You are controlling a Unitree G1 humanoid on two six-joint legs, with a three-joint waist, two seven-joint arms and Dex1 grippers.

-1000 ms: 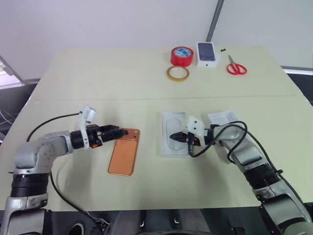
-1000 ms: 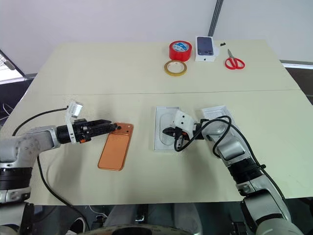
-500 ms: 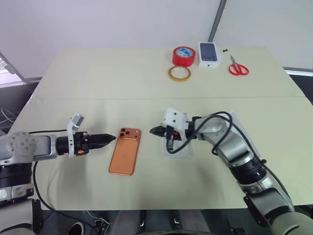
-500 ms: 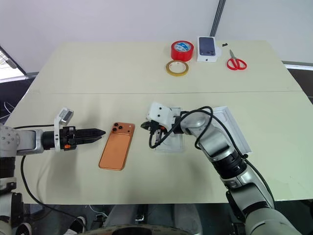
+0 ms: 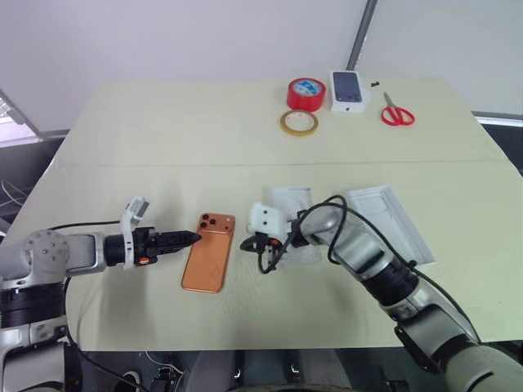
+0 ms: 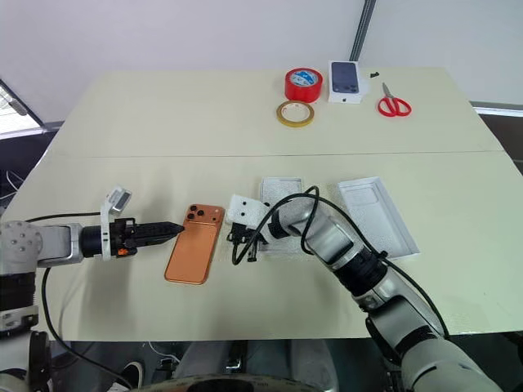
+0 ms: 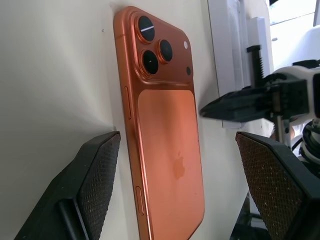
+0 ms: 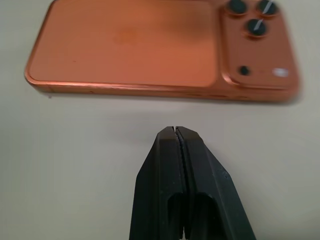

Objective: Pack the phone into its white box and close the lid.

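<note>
Orange phone lying camera-side up on table, between both pincers. Left gripper gaping wide just beside its left edge, not touching. Right gripper pinched closed, empty, pointing at right edge. White box sitting behind right arm.

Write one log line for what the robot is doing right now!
phone: flat on table, camera side up | left gripper: open, at phone's left edge | right gripper: shut, tips near phone's right edge, not touching | white box: no phone inside
</note>
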